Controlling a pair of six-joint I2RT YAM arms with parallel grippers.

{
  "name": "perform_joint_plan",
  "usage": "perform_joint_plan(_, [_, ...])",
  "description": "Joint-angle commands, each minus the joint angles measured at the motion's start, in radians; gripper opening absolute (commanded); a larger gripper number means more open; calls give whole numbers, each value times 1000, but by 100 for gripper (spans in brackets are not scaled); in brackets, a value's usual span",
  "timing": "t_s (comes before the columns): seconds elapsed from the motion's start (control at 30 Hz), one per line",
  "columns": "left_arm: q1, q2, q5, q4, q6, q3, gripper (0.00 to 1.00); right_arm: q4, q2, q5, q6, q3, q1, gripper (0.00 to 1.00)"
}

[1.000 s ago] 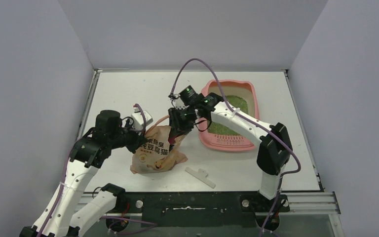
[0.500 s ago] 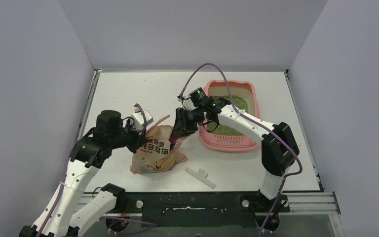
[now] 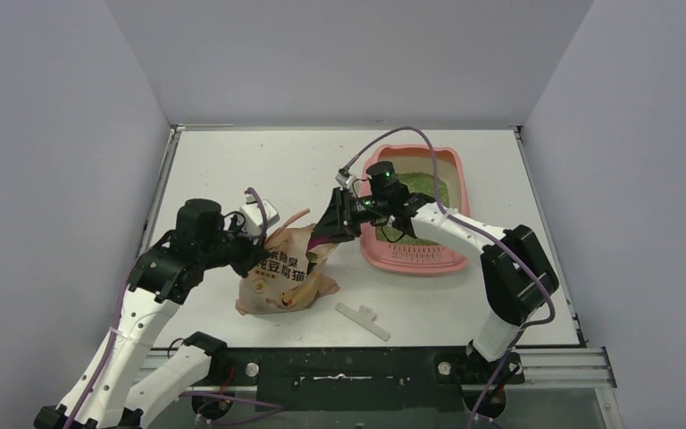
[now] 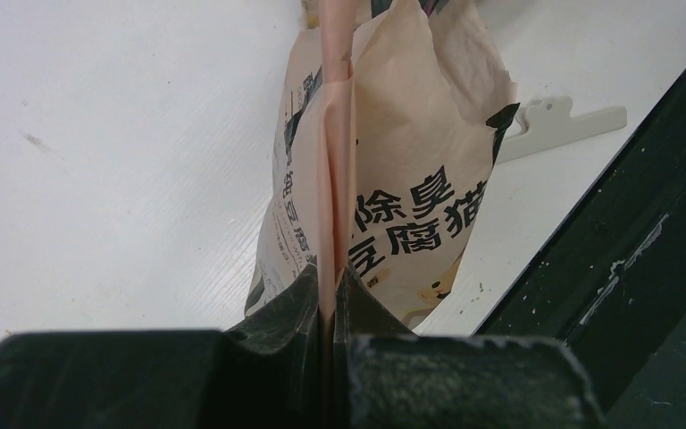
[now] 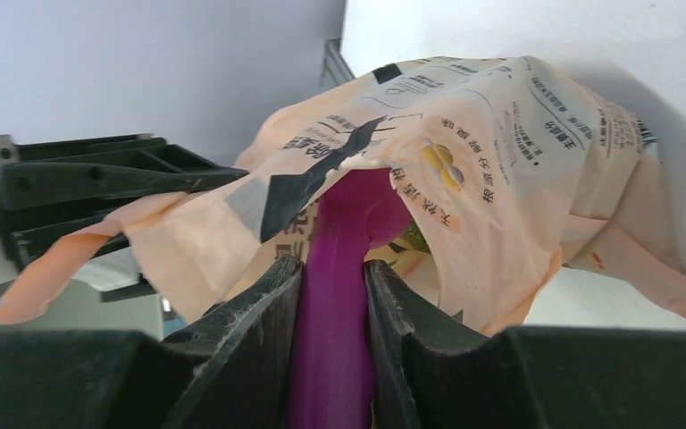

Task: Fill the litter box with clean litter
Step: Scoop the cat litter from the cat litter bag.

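The pink litter box point(image 3: 415, 256) lies at the right of the table, and green litter point(image 3: 429, 186) covers its floor. A peach paper litter bag point(image 3: 281, 273) stands left of it. My left gripper point(image 3: 252, 255) is shut on the bag's folded top edge point(image 4: 332, 179). My right gripper point(image 3: 335, 223) is shut on the handle of a magenta scoop point(image 5: 339, 295). The scoop's head reaches into the bag's open mouth point(image 5: 384, 192) and is mostly hidden there. A speck of green litter point(image 5: 415, 237) shows inside the bag.
A flat white plastic clip point(image 3: 363, 320) lies on the table in front of the bag, towards the near edge. The black frame rail point(image 4: 643, 232) runs along that edge. Grey walls close in the table on three sides.
My right wrist has swung right, over the litter box's left rim, tilting the scoop's handle. The scoop's head stays in the bag. The left arm and bag have not moved.
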Motion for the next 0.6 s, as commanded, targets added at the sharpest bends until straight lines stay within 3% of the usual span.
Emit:
perform_joint_plan(0.0, [-15,-7,40,103,-18,34,0,366,-68,-117,208,-69,-39,0])
perform_joint_plan(0.3, [-22,4,34,106,-13,35,0,988,-39,-159,658,-243,-107,0])
perform_joint_plan(0.4, [-21,3,33,108,-13,33,0,1036,-41,-152,688,-270,-120,0])
perform_joint_plan(0.57, [-22,0,25,106,-10,28,0,970,-58,-149,630,-295,-133,0])
